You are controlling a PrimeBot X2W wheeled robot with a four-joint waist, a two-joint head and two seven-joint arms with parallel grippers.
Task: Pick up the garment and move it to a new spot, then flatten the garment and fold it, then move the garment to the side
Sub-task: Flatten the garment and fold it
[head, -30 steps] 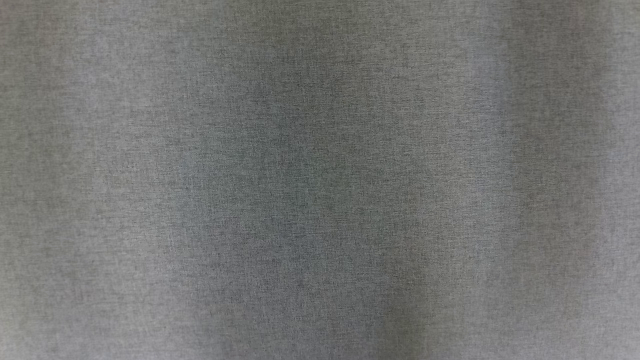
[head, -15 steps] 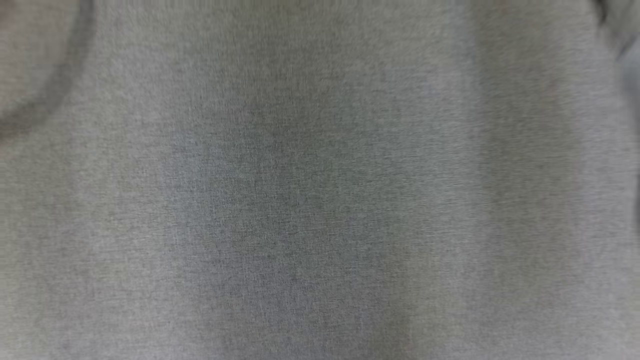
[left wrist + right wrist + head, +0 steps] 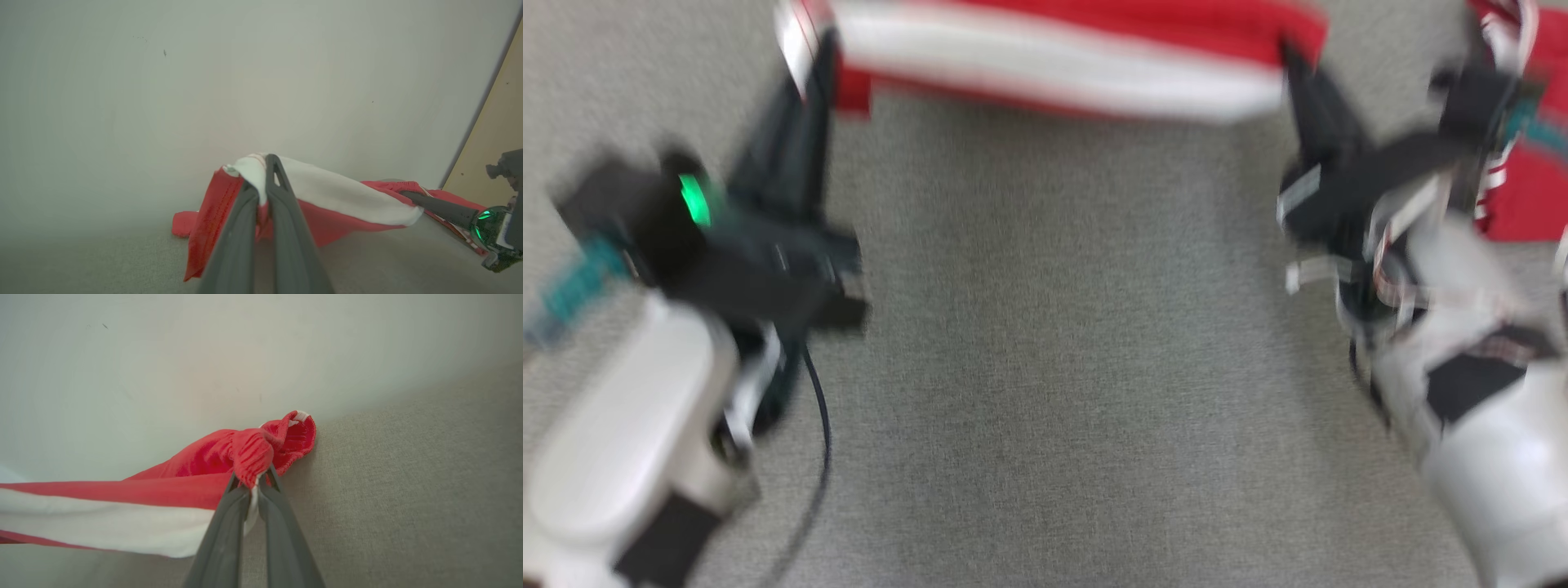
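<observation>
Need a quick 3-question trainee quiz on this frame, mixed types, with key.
1. True or false: the left gripper and right gripper are both shut on the garment.
2. Garment colours? A red and white; B blue and yellow; C all black.
3. Fill in: the surface below it is ___.
Key: 1 true; 2 A; 3 gray.

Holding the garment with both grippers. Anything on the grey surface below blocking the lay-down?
Nothing visible. The garment hangs stretched between the left gripper and right gripper; the grey surface beneath shows no obstacle in the blurred head view.
</observation>
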